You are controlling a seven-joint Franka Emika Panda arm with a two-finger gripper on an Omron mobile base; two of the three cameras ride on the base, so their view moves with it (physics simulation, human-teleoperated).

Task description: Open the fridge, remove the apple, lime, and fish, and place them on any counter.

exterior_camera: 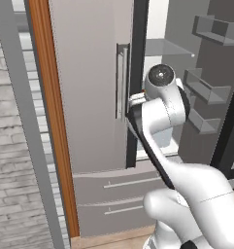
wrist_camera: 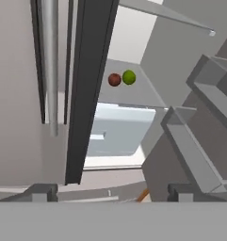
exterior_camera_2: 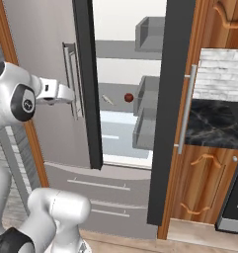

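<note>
**One fridge door open, fruit and fish on the shelf inside**

Two round fruits sit side by side on a grey shelf inside the fridge [exterior_camera_2: 86, 59]: in the hand view the dark red apple [wrist_camera: 114, 79] and the yellow-green lime [wrist_camera: 129, 77] touch or nearly touch, the apple on the left. From the right base view the apple [exterior_camera_2: 129, 98] shows against the grey shelf, and a slender pale fish [exterior_camera_2: 107, 100] lies on the same shelf a little to its left, apart from it. Below that shelf is a pale translucent drawer.

Right of the dark centre strip the fridge compartment stands open, and its door [exterior_camera_2: 167, 113] is swung out, with grey door bins on its inner face and a vertical bar handle on its outer edge. The left door is shut, its bar handle [exterior_camera: 122, 80] upright beside the centre strip. Two lower drawers lie beneath.

At the left door's handle is the end effector [exterior_camera_2: 73, 94], in front of the shut door. In the hand view its two dark fingertips [wrist_camera: 39, 192] stand wide apart at the bottom, with nothing between them.

Right of the open door, the black marble table [exterior_camera_2: 217, 123] rests on brown wooden cabinets. Left of the fridge runs a wooden panel, then a grey brick wall.
</note>
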